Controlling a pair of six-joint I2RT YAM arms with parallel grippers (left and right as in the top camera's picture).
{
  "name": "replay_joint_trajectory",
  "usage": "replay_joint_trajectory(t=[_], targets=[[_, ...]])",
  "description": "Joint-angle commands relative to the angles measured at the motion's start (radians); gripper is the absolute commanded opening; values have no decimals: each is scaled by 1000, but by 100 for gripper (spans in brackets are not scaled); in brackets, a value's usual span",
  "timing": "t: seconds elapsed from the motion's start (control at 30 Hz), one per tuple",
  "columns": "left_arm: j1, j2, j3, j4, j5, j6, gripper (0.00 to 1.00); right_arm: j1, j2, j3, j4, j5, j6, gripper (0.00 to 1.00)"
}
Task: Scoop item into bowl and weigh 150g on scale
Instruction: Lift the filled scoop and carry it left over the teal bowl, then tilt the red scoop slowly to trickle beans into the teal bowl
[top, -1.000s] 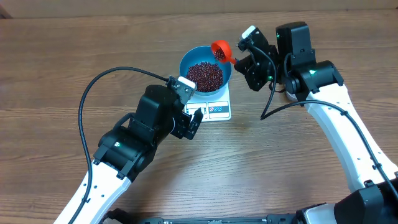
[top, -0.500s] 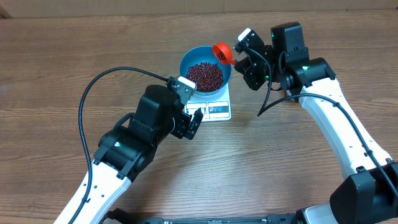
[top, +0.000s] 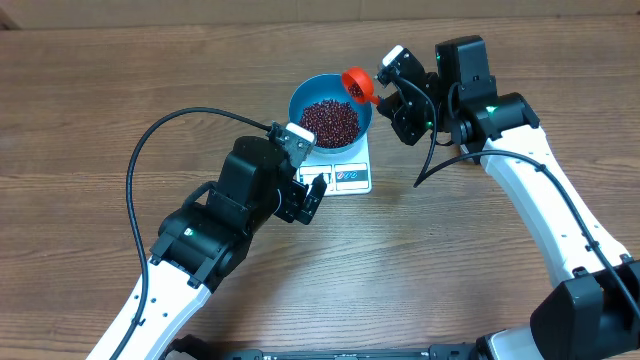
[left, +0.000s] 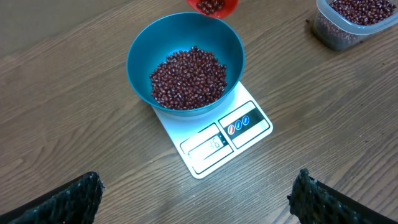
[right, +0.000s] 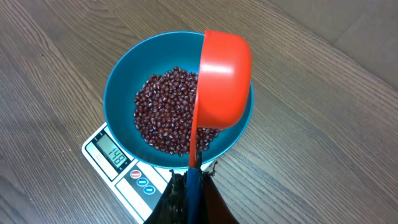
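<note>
My R claw (right: 188, 190) clamped tight on handle of orange-red plastic scoop (right: 224, 81) — tipped over rim of round light-blue bowl (right: 118, 93). Heap of small dark red-brown beans (right: 165, 109) in bowl, bowl on flat white scale (left: 211, 146). L claw (left: 196, 202) wide open, empty — near scale front.

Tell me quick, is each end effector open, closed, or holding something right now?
Left end effector: open, holding nothing.
Right end effector: closed on the handle of the red scoop, above the blue bowl's rim.

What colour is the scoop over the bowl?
Bright orange-red scoop, clearest in the right wrist view.
</note>
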Motion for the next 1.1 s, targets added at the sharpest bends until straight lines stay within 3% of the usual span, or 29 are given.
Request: replay_joint_trajectory(t=[0.0,1.07], targets=[[4,2,-3,1,2,19,100,7,-2,24,4,2,-2,4],[4,2,-3,1,2,19,100,7,-2,24,10,-17,-2,4]])
